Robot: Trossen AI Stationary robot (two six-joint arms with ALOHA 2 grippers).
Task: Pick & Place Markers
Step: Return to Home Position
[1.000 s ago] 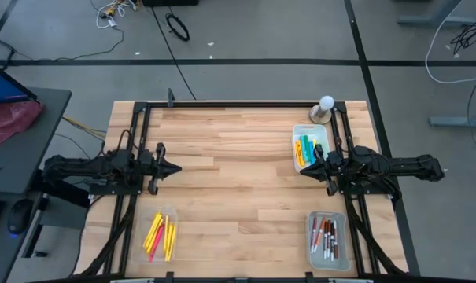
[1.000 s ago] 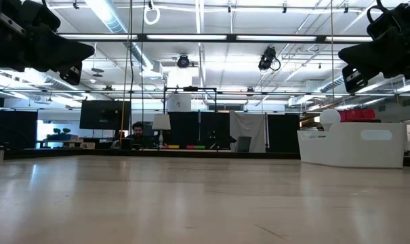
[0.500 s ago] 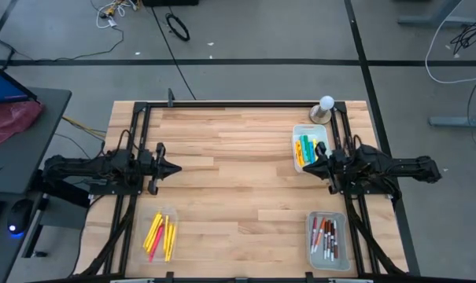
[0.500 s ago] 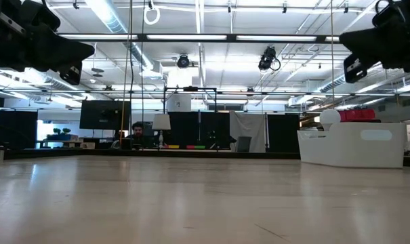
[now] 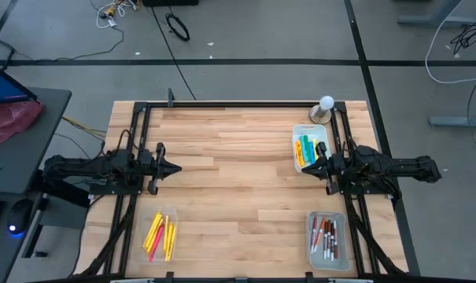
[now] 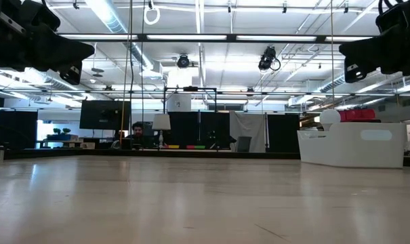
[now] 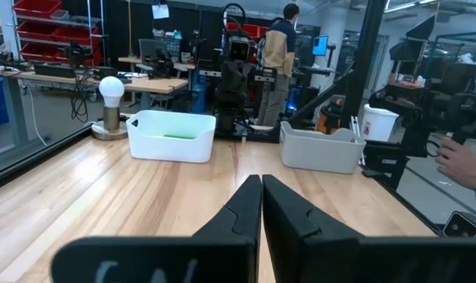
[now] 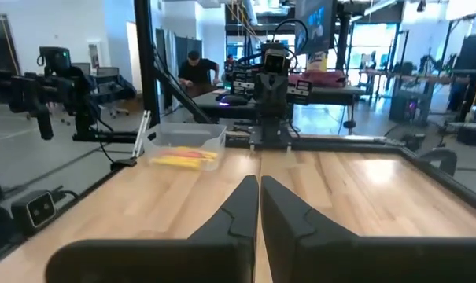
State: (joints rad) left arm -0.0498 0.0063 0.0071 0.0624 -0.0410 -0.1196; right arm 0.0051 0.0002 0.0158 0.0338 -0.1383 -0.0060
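The markers lie in three trays. Green, light blue, yellow and orange ones fill the far right tray [image 5: 309,148], white ones with dark or red caps the near right tray [image 5: 326,240], yellow and red ones the near left tray [image 5: 160,235]. My left gripper [image 5: 175,167] hovers shut over the table's left part, well above the wood [image 6: 76,64]. My right gripper [image 5: 306,167] is shut and empty, raised beside the near end of the far right tray [image 6: 357,68]. Both wrist views show the fingertips closed together, left gripper [image 7: 261,185], right gripper [image 8: 259,185].
A light bulb on a base [image 5: 324,108] stands at the far right corner, behind the tray. A black frame rail [image 5: 238,103] borders the table. Bare wood [image 5: 238,173] lies between the two arms. A person's hand [image 7: 460,159] shows beyond the table's edge.
My right gripper has turned a little, staying shut. The left arm and the trays have kept still.
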